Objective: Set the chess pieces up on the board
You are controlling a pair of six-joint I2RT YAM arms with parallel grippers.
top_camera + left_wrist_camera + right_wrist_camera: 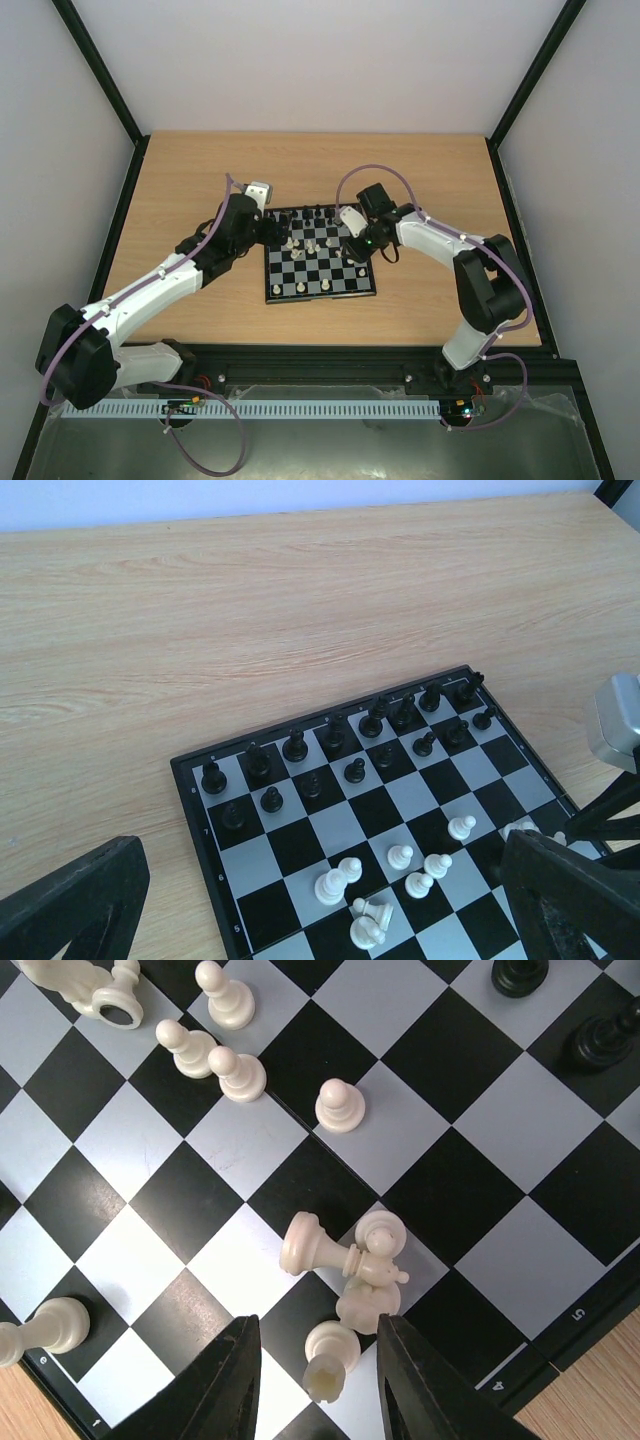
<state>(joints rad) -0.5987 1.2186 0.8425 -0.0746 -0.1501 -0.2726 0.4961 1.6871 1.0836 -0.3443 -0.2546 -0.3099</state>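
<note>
The board [340,285] lies mid-table. Black chess pieces [330,735] stand in two rows along its far edge. White pieces [335,883] are bunched mid-board, two of them fallen [372,920]. My left gripper [320,925] hangs open and empty over the board's left side; its fingers [70,900] are spread wide. My right gripper [318,1390] is open, low over the board's right side. A white rook [330,1360] stands between its fingers [215,1390], apart from both. Just beyond it a white piece lies toppled [325,1248] against two others.
White pawns [237,1073] and a fallen piece [95,995] lie farther in from the right gripper. Three white pieces stand at the board's near edge [300,289]. Bare wooden table [200,170] surrounds the board, with black frame posts at the edges.
</note>
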